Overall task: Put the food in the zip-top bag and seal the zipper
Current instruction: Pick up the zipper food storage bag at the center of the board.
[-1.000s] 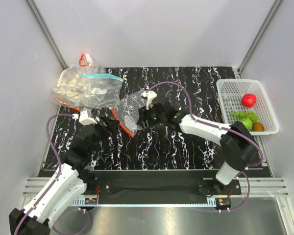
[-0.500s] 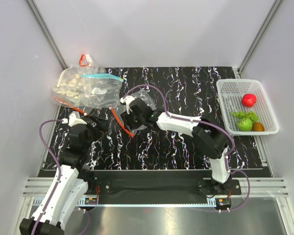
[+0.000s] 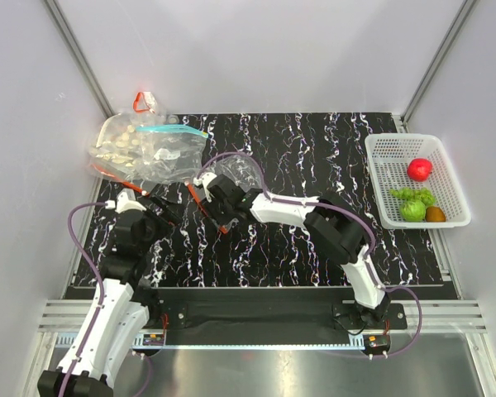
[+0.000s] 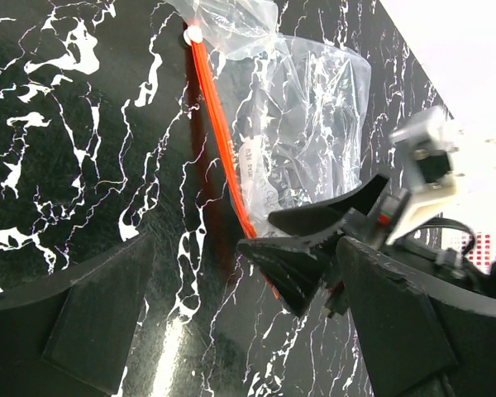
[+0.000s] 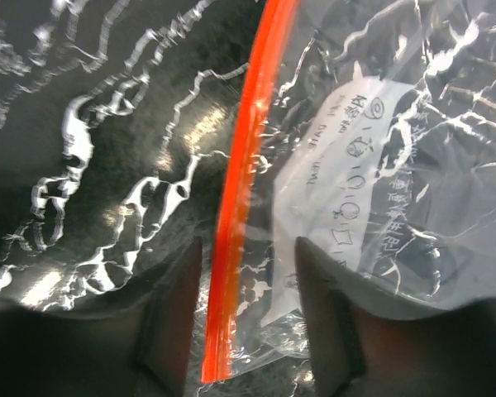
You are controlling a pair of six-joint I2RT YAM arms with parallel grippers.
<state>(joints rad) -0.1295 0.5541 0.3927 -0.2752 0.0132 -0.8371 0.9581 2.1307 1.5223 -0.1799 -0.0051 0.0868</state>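
Observation:
The clear zip-top bag (image 3: 236, 175) lies crinkled on the black marbled mat, and its red-orange zipper (image 3: 205, 208) runs along its left edge. My right gripper (image 3: 218, 208) is open and low over the near end of the zipper (image 5: 250, 157), with one finger on each side of the strip. In the left wrist view the bag (image 4: 310, 116) and zipper (image 4: 217, 136) lie ahead. My left gripper (image 3: 160, 210) stands wide open just left of the zipper, holding nothing. The food sits in the basket: a red fruit (image 3: 419, 169), green grapes (image 3: 407, 195), a green piece (image 3: 413, 210) and a brown-orange ball (image 3: 435, 214).
A white basket (image 3: 380, 178) stands at the right edge of the mat. At the back left lies a pile of other clear bags (image 3: 145, 149), one with a teal zipper (image 3: 172, 130) and one holding pale beige pieces. White walls close in on three sides.
My right gripper has swung left across the bag, down to the near end of the zipper, and narrowed a little. My left gripper has drawn back slightly to the left.

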